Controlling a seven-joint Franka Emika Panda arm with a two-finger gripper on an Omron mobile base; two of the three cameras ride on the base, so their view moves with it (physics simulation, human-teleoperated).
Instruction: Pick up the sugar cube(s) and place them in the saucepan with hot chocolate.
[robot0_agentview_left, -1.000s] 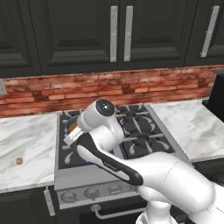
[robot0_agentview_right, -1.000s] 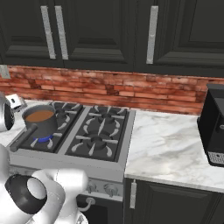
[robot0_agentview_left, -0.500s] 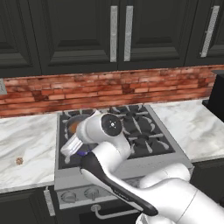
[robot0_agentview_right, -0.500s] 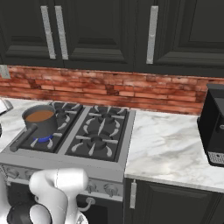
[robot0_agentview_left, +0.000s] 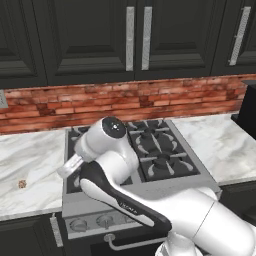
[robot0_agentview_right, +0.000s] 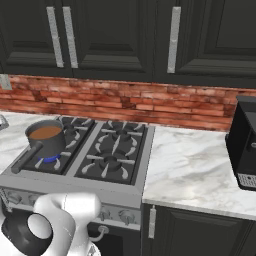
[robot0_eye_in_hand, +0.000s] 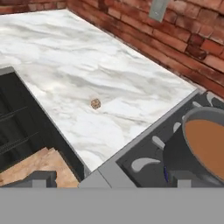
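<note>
Nearest me in the left base view is my own arm (robot0_agentview_left: 125, 195), its elbow bulking over the left half of the stove (robot0_agentview_left: 165, 167) and hiding the pan there. Front of stove: knobs (robot0_agentview_left: 97, 220) and an oven handle (robot0_agentview_left: 132, 242).

From the right base view the saucepan (robot0_agentview_right: 46, 137) sits on the front-left burner, blue flame under it, orange-brown liquid inside, long dark handle pointing toward the front-left stove edge. Other three burners bare. Right of the stove, marble counter (robot0_agentview_right: 195, 170) with a black appliance (robot0_agentview_right: 243, 142) at its far right.

Hand view: saucepan at lower right on the stove, marble counter to its side. One brownish speckled sugar cube (robot0_eye_in_hand: 95, 103) lies alone on that counter, well apart from the pan, near the counter's front edge. Same cube shows as a small speck in the left base view (robot0_agentview_left: 22, 184), left of the stove.

Behind everything: red brick backsplash (robot0_agentview_left: 150, 102), a grey outlet plate (robot0_eye_in_hand: 158, 9) on it, dark upper cabinets (robot0_agentview_right: 125, 35) with silver handles.

Pincer: I can't make out the fingertips clearly in any view; jaws are spread fully wide, nothing held or touched as far as I see.
</note>
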